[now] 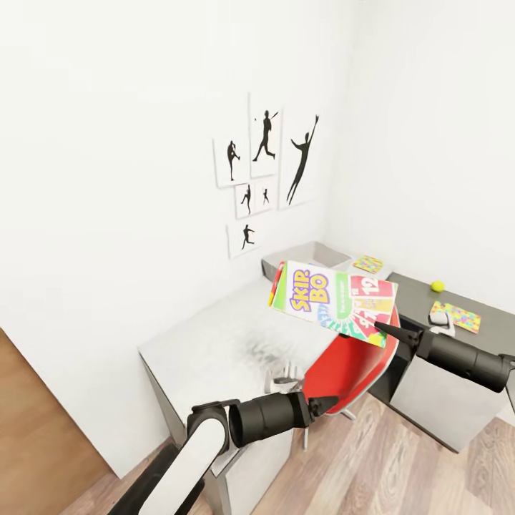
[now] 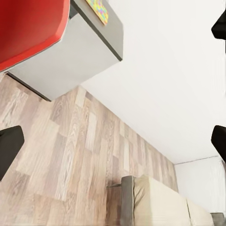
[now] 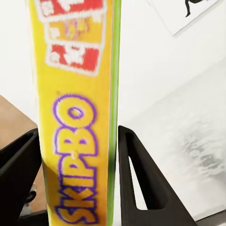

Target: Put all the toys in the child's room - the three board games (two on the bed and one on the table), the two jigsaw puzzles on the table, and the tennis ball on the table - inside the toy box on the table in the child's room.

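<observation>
Left gripper (image 1: 325, 405), jaws spread and empty, hangs before the table (image 1: 214, 336). Right gripper (image 1: 390, 330) clamps the SKIP-BO box (image 1: 332, 303) aloft, well short of the toy box (image 1: 307, 259). Step: carrying; next, presumably advance over the bin and release.

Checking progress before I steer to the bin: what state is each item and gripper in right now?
SKIP-BO box: held in the air, tilted, over the desk.
Right gripper: shut on the SKIP-BO box.
Left gripper: open, empty.
Toy box: on the desk by the wall; inside hidden.
Tennis ball: on the dark wing.
Two puzzles: lying flat, one on the wing, one on the desk beside the toy box.
</observation>
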